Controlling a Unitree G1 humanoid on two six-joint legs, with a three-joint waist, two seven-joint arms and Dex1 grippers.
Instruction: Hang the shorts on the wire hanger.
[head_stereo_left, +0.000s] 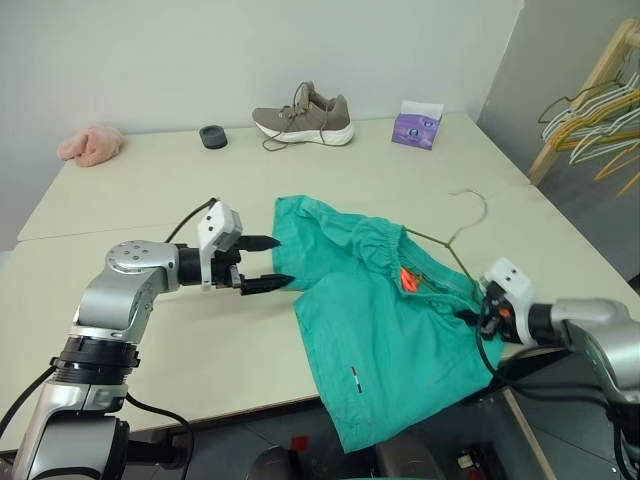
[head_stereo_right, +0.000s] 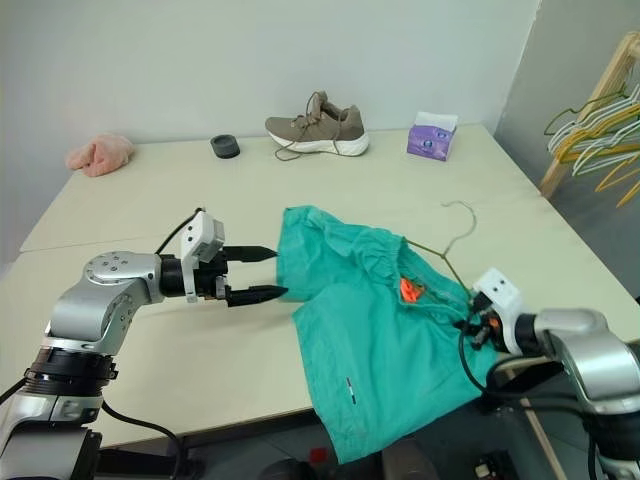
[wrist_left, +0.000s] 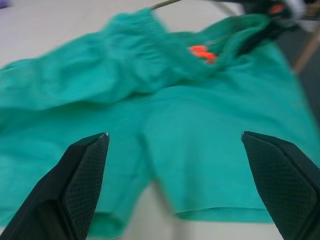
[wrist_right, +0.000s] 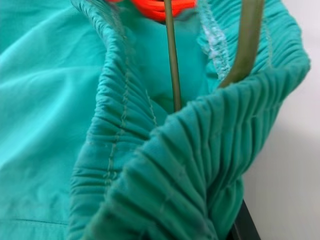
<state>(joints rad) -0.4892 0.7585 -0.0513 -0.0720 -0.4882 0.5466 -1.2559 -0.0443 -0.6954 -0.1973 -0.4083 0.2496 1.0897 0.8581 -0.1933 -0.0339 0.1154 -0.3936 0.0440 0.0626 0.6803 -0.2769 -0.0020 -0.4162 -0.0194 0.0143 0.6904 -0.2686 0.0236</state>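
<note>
Back of the table (head_stereo_left: 120, 215): a pink cloth (head_stereo_left: 91, 143), a black ring (head_stereo_left: 212, 136), a brown sneaker (head_stereo_left: 304, 117) and a purple tissue box (head_stereo_left: 417, 125), its print unreadable. The shorts (head_stereo_left: 385, 320) sprawl at the near edge, one leg draping off it, the wire hanger (head_stereo_left: 452, 240) threaded through the waistband with its hook aimed at the far side. Left gripper (head_stereo_left: 278, 262) gapes wide beside the fabric, touching nothing; right gripper (head_stereo_left: 480, 317) is clamped shut on the gathered waistband

Teal-green shorts (head_stereo_left: 385, 330) with orange drawstring (head_stereo_left: 407, 279), apparently olive wire hanger (head_stereo_left: 452, 243).
</note>
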